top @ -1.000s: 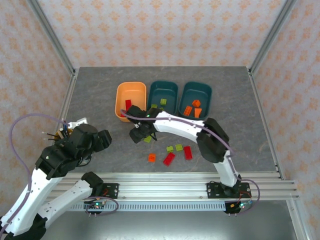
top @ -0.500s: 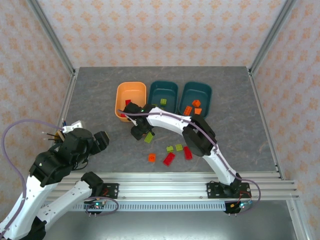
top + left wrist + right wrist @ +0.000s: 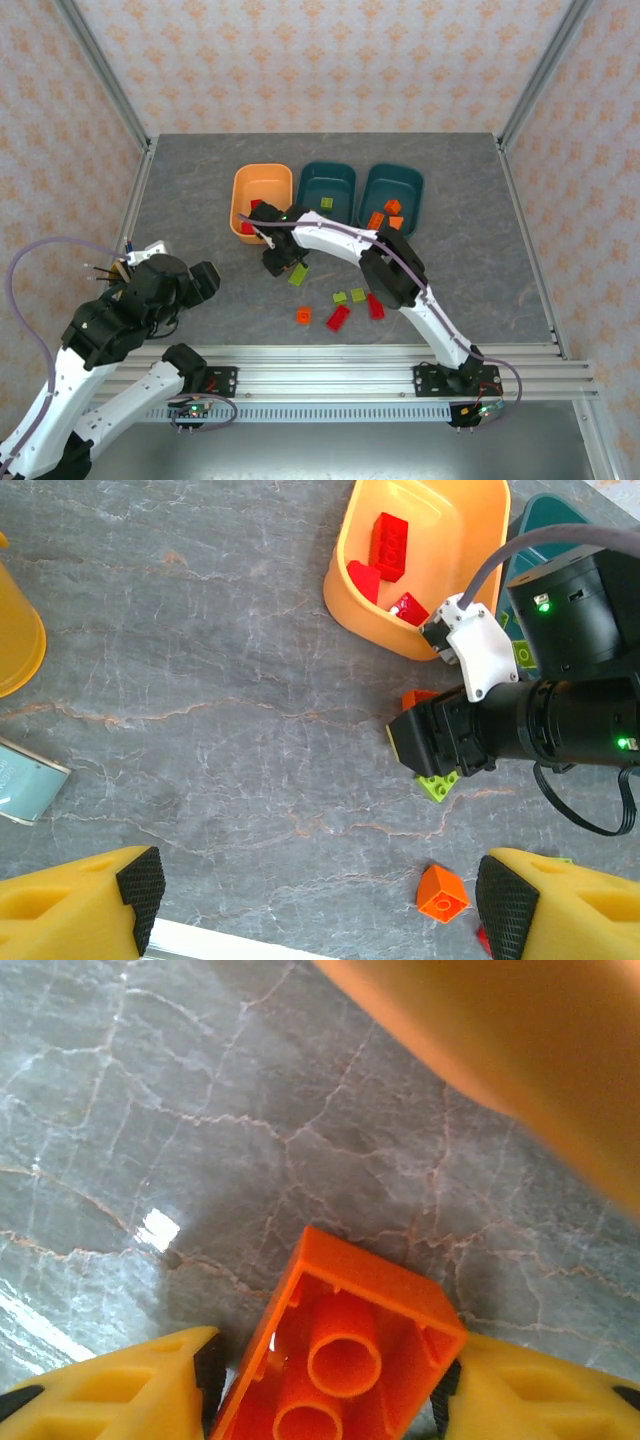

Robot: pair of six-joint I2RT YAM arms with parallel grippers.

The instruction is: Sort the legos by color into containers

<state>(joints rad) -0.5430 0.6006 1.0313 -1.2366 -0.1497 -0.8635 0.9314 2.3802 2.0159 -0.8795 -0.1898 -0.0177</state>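
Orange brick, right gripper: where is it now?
The orange brick sits between the right gripper's open fingers, right wrist view, on the table beside the light orange tray.

The right arm (image 3: 345, 248) is reaching from its base at the near right and arching far leftward over the bench (image 3: 200, 190), with its elbow bending near the middle. The right pincer (image 3: 273, 263) is pointing down close to the surface, and its yellow fingers (image 3: 120, 1385) are standing part open on both sides of an orange lego (image 3: 345, 1360). The left arm (image 3: 95, 335) is sitting folded over the near left corner, wrist raised. The left pincer (image 3: 320, 905) is hanging well above the bench, its black-padded tips standing wide apart.
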